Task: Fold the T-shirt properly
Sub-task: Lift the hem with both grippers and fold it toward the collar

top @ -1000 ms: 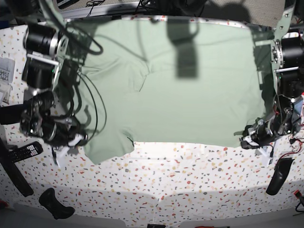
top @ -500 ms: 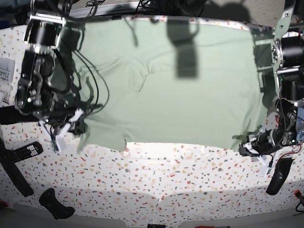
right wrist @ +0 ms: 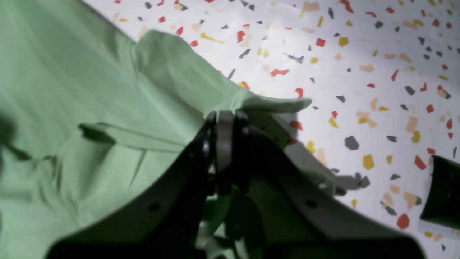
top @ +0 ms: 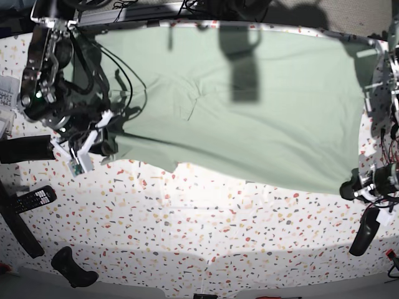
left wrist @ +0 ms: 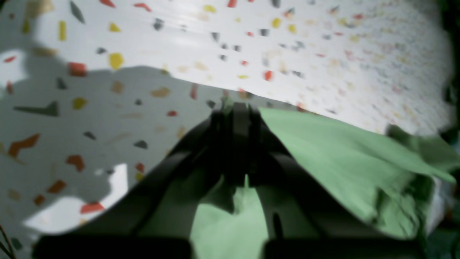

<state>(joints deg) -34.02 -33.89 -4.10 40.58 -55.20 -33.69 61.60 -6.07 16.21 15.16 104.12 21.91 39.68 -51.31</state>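
Two grippers are clenched on the T-shirt (top: 249, 118). The right gripper (right wrist: 224, 124) has its jaws pressed together over a fold of the pale green cloth, which spreads away toward nine o'clock in the right wrist view, a sleeve flap poking out toward one o'clock over the speckled table (right wrist: 377, 64). In the base view this right gripper (top: 103, 134) sits at nine o'clock, at the shirt's near corner. The left gripper (left wrist: 235, 115) is likewise pinched tight on a green edge, cloth trailing toward four o'clock. In the base view the left gripper (top: 361, 185) holds the opposite near corner at four o'clock. The T-shirt lies across the far half of the table (top: 218, 230). A remote control (top: 34, 198) lies at eight o'clock.
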